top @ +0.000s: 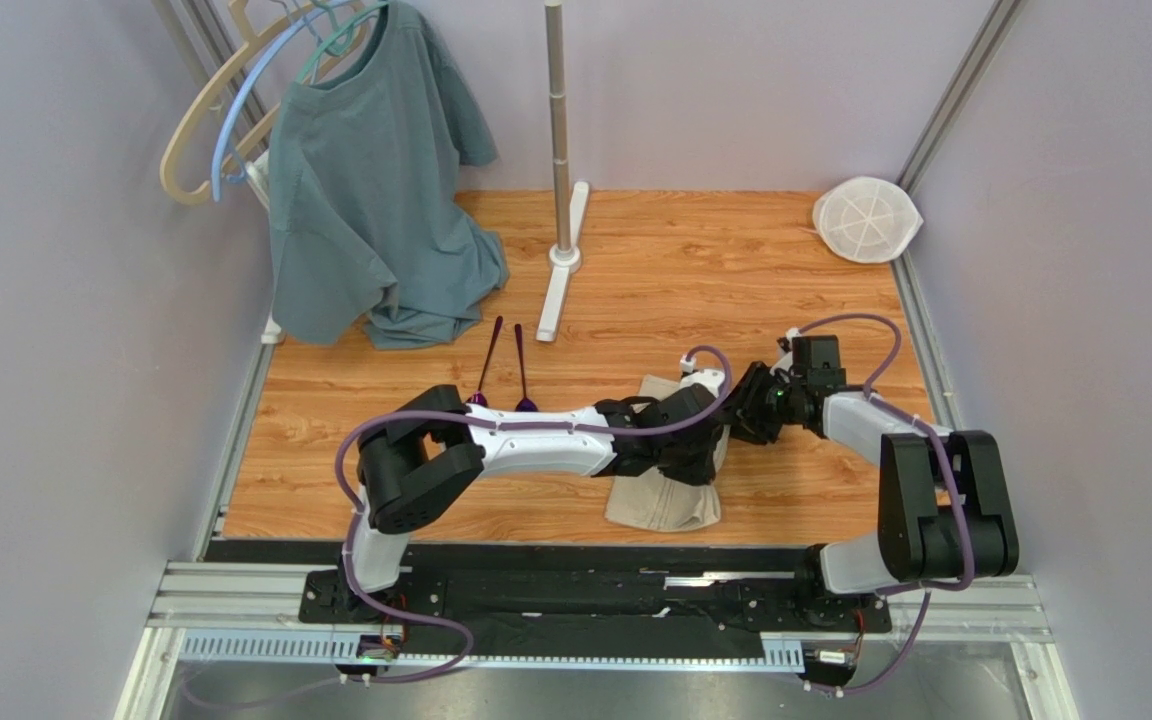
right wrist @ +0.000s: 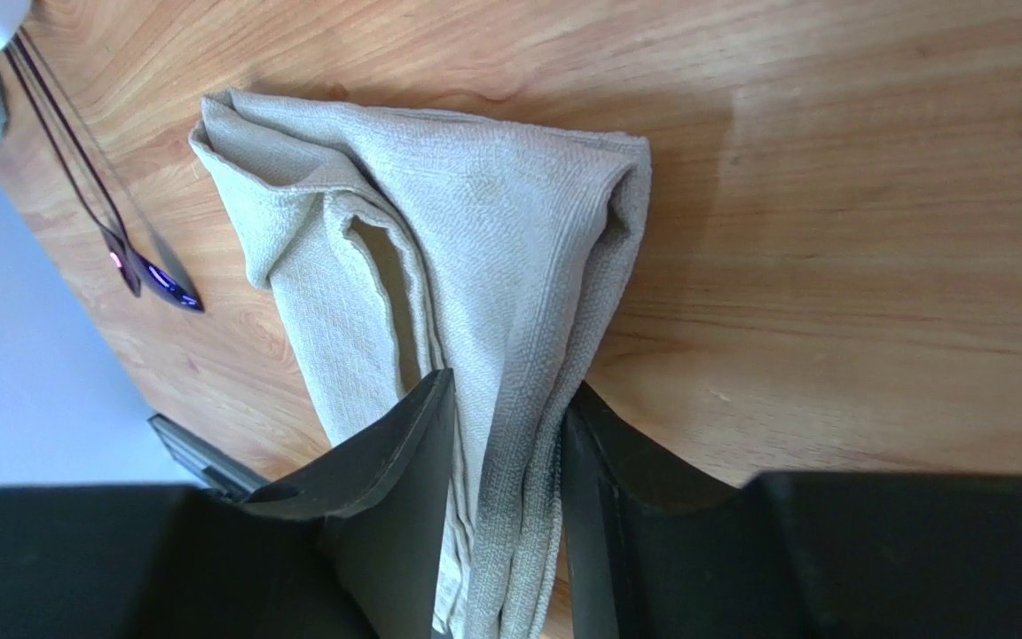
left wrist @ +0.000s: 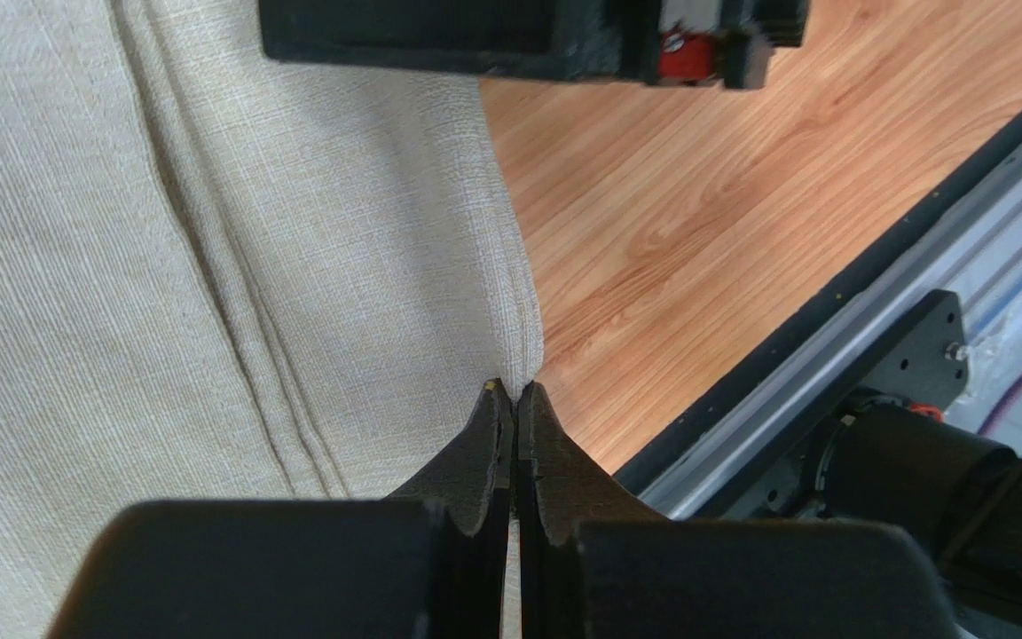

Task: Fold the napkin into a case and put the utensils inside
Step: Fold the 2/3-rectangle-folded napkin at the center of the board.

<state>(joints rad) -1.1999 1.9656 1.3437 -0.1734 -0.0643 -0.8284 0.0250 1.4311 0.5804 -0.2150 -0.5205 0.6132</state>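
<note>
Clamping the folded napkin is the right gripper.

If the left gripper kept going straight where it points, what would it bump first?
Probably the napkin: the left gripper has its shut tips right at the cloth's edge, though height above it is unclear.

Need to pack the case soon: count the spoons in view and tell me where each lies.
2. One spoon and the other spoon lie side by side on the table, near the T-shirt, left of the napkin. The arms could hide more.
</note>
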